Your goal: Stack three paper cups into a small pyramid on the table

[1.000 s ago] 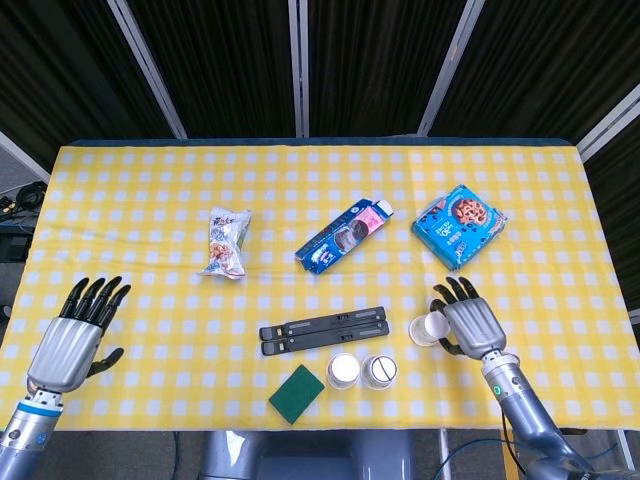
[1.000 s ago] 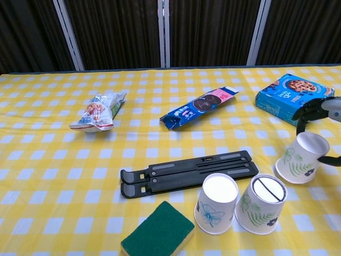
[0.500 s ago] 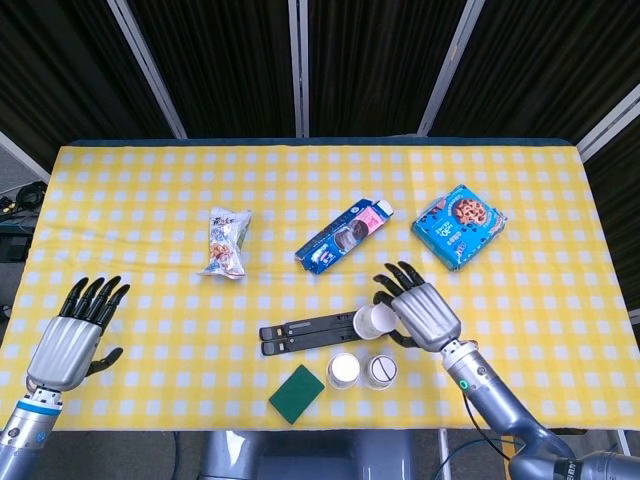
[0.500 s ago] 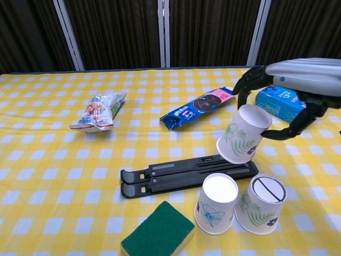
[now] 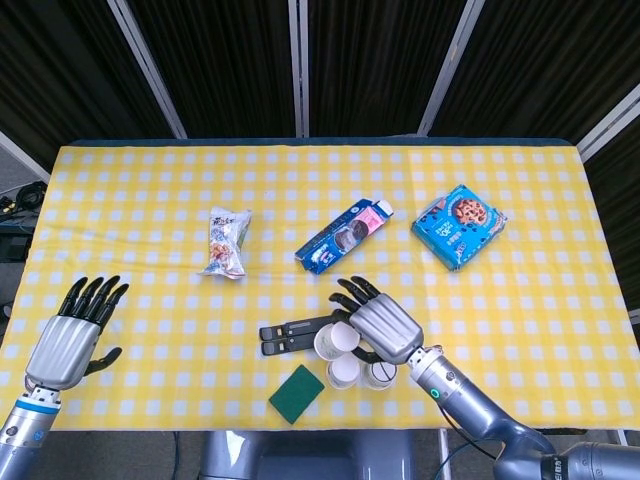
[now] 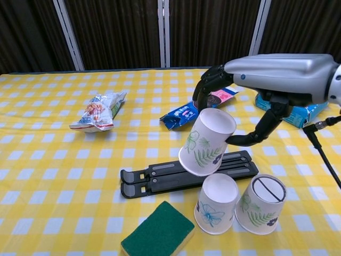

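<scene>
Two paper cups stand upside down side by side near the table's front edge: one with a blue flower (image 6: 216, 205) (image 5: 343, 373) and one with green ferns (image 6: 261, 204) (image 5: 381, 373). My right hand (image 6: 277, 74) (image 5: 384, 329) holds a third fern-print cup (image 6: 206, 142) (image 5: 332, 342) tilted in the air, just above and left of the flower cup. My left hand (image 5: 70, 340) hovers open at the table's front left, far from the cups, and only the head view shows it.
A black folding stand (image 6: 186, 172) lies just behind the cups. A green sponge (image 6: 158, 232) sits front left of them. Farther back are a snack bag (image 6: 97, 111), a blue cookie packet (image 6: 200, 106) and a blue cookie box (image 5: 459, 226).
My right hand has carried the third cup from the right side leftward and up, to just over the two standing cups. The left hand has stayed put.
</scene>
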`<control>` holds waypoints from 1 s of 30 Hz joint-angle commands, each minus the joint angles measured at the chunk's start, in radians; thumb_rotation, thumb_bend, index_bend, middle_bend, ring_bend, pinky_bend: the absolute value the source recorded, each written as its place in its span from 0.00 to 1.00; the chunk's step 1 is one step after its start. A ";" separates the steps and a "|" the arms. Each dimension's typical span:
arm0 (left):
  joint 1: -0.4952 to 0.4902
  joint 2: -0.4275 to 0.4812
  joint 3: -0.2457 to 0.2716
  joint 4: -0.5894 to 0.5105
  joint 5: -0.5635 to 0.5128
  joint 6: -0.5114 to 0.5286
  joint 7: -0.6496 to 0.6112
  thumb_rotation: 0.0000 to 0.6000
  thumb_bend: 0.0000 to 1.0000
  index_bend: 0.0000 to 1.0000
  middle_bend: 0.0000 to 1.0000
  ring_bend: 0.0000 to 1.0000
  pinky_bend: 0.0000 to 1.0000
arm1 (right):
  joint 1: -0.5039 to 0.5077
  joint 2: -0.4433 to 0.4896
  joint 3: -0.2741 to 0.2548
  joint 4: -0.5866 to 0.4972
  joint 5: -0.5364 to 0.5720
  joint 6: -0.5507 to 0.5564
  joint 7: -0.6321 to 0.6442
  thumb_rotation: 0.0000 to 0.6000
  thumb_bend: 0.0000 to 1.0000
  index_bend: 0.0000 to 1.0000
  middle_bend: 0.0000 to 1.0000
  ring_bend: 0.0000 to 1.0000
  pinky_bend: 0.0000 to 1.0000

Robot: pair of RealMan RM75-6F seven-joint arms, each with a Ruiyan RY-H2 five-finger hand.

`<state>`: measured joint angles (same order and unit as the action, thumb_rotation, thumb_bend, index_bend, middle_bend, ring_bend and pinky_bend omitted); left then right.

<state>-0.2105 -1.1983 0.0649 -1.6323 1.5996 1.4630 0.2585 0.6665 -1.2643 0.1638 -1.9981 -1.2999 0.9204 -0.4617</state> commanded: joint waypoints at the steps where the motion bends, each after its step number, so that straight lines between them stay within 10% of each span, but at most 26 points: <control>1: 0.002 0.000 -0.002 0.001 0.002 -0.002 0.000 1.00 0.19 0.00 0.00 0.00 0.00 | 0.008 0.011 -0.004 -0.022 0.018 0.006 -0.021 1.00 0.24 0.49 0.19 0.00 0.10; 30: 0.022 0.001 -0.011 -0.021 0.046 -0.003 0.026 1.00 0.19 0.00 0.00 0.00 0.00 | -0.068 0.162 -0.136 -0.100 -0.138 0.086 0.013 1.00 0.24 0.50 0.19 0.00 0.10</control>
<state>-0.1886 -1.1973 0.0533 -1.6526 1.6458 1.4604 0.2844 0.6005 -1.1046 0.0298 -2.0992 -1.4364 1.0053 -0.4503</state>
